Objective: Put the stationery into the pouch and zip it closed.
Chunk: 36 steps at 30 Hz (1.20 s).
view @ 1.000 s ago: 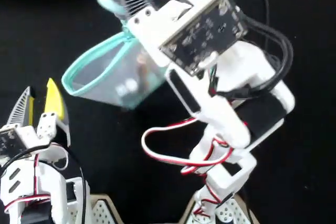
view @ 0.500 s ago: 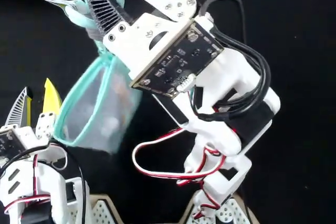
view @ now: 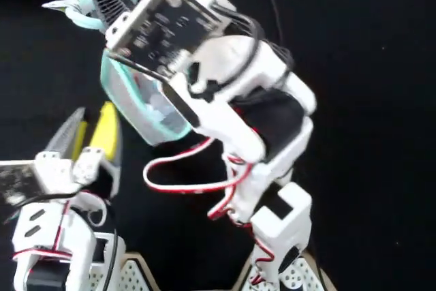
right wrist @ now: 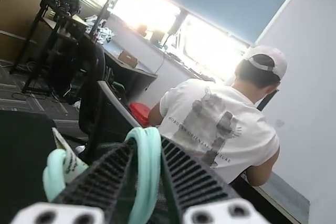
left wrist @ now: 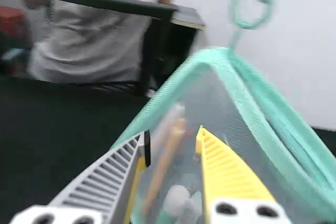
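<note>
The black table (view: 368, 66) lay under both arms. The right arm (view: 238, 100) reared high over the middle of it. It was folded sharply at the elbow, with its wrist swung up and over toward the far left corner.

The pouch (view: 139, 103), a clear bag with a teal zip rim, hung in the air below that wrist, lifted off the table. The right gripper (right wrist: 146, 145) was clenched on the pouch's teal strap, which ran up between its two black ribbed fingers.

The left arm (view: 48, 236) sat low at the near left edge, its wrist level and aimed away from its base toward the hanging bag. The left gripper (view: 94, 110) was released, with its grey and yellow fingers spread apart. Their tips were just beside the pouch's lower end, and whether they touched it could not be told. In the left wrist view the bag rose between and beyond those fingers.

The stationery (left wrist: 168, 156) lay inside the pouch: an orange stick and some pale rounded pieces at the bottom. A teal ring (left wrist: 251, 9) dangled above the rim.
</note>
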Tool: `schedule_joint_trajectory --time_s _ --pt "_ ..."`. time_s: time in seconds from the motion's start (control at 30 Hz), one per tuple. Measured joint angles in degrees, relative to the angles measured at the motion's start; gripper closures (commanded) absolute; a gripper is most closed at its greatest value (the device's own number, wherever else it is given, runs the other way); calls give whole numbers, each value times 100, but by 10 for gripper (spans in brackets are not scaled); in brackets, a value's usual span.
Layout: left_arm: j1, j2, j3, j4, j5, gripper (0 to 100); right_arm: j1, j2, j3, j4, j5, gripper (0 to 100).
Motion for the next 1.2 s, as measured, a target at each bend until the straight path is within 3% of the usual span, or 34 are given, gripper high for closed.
schedule_joint_trajectory --time_s 0.17,0.4,0.53,0.63,0.73,0.93,1.2 --pt "536 -18 9 0 -281 829 0 114 0 0 0 987" --pt "598 -18 9 0 -343 829 0 114 0 -105 0 987" --pt "35 -9 -167 167 -774 823 -26 53 0 0 0 987" --pt "-466 -18 -677 651 -1108 747 -26 -105 0 316 0 987" --pt "-563 -18 -1152 1090 -1495 698 -26 -316 0 712 0 987" --pt "-589 -18 -1301 1310 -2066 711 -26 -826 0 1565 0 987" --pt "448 -26 -1301 1591 -2198 711 -26 -1231 -18 1908 0 987"
